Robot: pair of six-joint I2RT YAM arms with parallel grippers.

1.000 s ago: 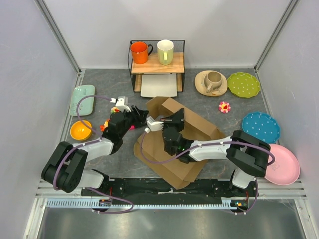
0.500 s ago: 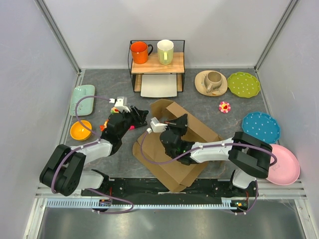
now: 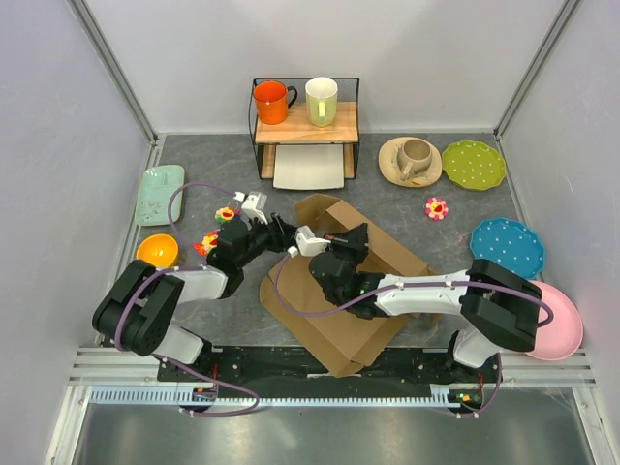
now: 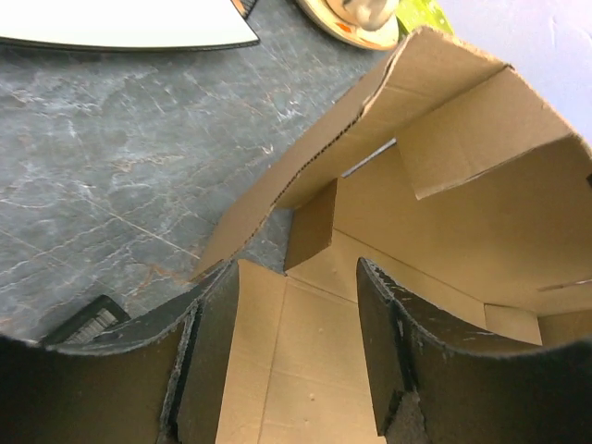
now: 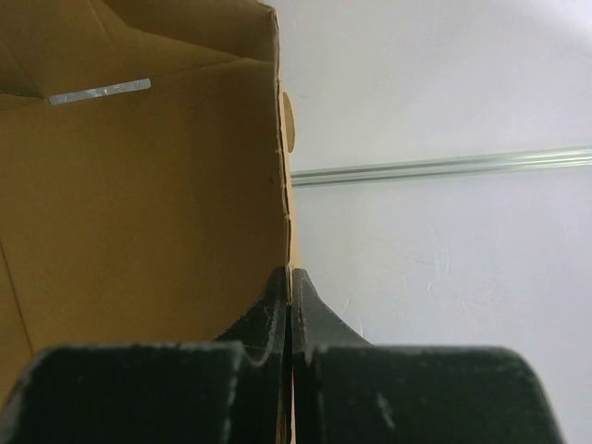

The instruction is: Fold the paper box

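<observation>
The paper box (image 3: 339, 325) is brown corrugated cardboard, lying half folded at the table's middle with its far walls raised. My right gripper (image 3: 357, 235) is shut on the top edge of a raised wall; in the right wrist view the fingertips (image 5: 289, 282) pinch that cardboard edge (image 5: 139, 185). My left gripper (image 3: 286, 235) is at the box's left edge. In the left wrist view it (image 4: 296, 342) is open, with a low cardboard flap (image 4: 287, 361) lying between its fingers (image 4: 208, 351). The box's inside (image 4: 462, 213) lies beyond.
A wire rack (image 3: 305, 121) at the back holds an orange mug (image 3: 270, 101) and a cream mug (image 3: 322, 100), with a white tray (image 3: 309, 166) under it. A tan cup on a saucer (image 3: 411, 160), green (image 3: 474, 164), blue (image 3: 508, 245) and pink (image 3: 552, 325) plates are on the right. An orange bowl (image 3: 157, 252), a mint plate (image 3: 158, 192) and small flower toys (image 3: 210, 240) are on the left.
My left gripper has moved right, up to the box's left edge. My right gripper has shifted slightly right with the wall it holds, and the box has turned a little.
</observation>
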